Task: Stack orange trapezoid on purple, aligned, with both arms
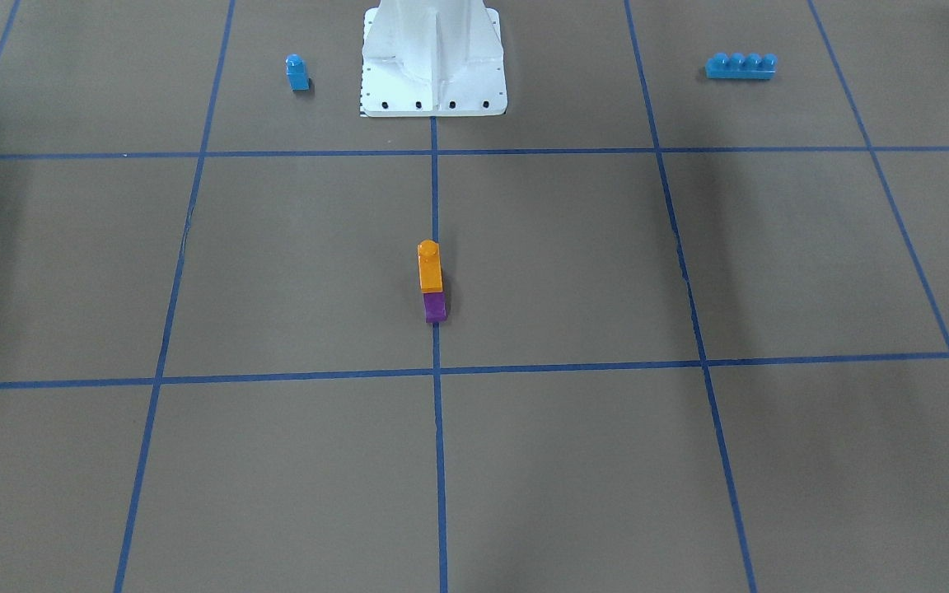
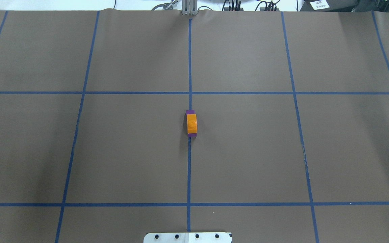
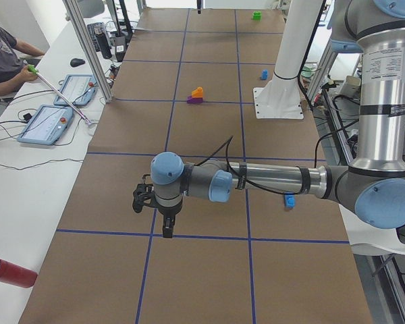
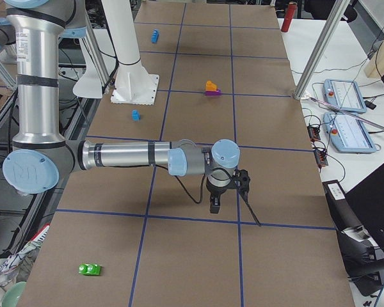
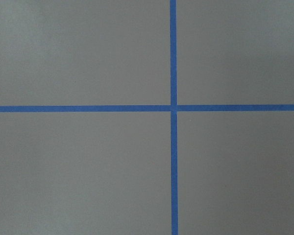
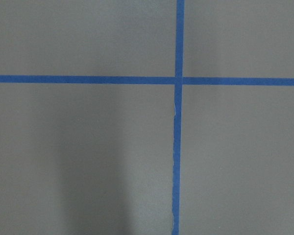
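The orange trapezoid [image 1: 429, 265] sits on top of the purple brick [image 1: 435, 306] at the table's middle, on the central blue tape line. From overhead the orange trapezoid [image 2: 191, 123] covers most of the purple brick [image 2: 190, 111], which shows at both ends. No gripper is near the stack. My left gripper [image 3: 167, 228] hangs over the table's left end, pointing down. My right gripper [image 4: 214, 206] hangs over the right end. Both show only in side views, so I cannot tell whether they are open or shut. The wrist views show only paper and tape.
A small blue single-stud brick [image 1: 297, 72] and a long blue four-stud brick [image 1: 740, 66] lie on either side of the white robot base [image 1: 433, 66]. A green brick [image 4: 89, 269] and a red cylinder [image 3: 10, 272] lie at the table's ends. An operator [image 3: 3, 54] sits alongside.
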{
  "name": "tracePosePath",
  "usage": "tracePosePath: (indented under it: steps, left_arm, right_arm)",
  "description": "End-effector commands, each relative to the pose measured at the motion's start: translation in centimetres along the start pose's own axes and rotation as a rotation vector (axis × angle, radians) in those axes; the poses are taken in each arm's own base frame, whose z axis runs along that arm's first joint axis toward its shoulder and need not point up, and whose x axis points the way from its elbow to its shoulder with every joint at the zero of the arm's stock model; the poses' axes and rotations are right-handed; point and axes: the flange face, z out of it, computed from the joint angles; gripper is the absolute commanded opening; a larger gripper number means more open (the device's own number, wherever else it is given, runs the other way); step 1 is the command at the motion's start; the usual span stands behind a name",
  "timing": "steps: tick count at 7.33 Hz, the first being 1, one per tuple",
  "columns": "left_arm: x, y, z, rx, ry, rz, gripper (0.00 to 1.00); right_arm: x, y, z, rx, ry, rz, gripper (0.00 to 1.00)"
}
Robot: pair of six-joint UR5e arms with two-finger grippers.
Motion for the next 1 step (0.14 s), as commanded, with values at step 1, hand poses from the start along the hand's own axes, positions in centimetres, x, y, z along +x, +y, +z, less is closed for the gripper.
tracePosePath:
  steps: [1]
  left_arm:
    - [0.24, -0.26, -0.21, 0.006, 0.002, 0.013, 1.0]
  right_arm:
    - [0.01, -0.3, 0.06, 0.0, 0.001, 0.0, 1.0]
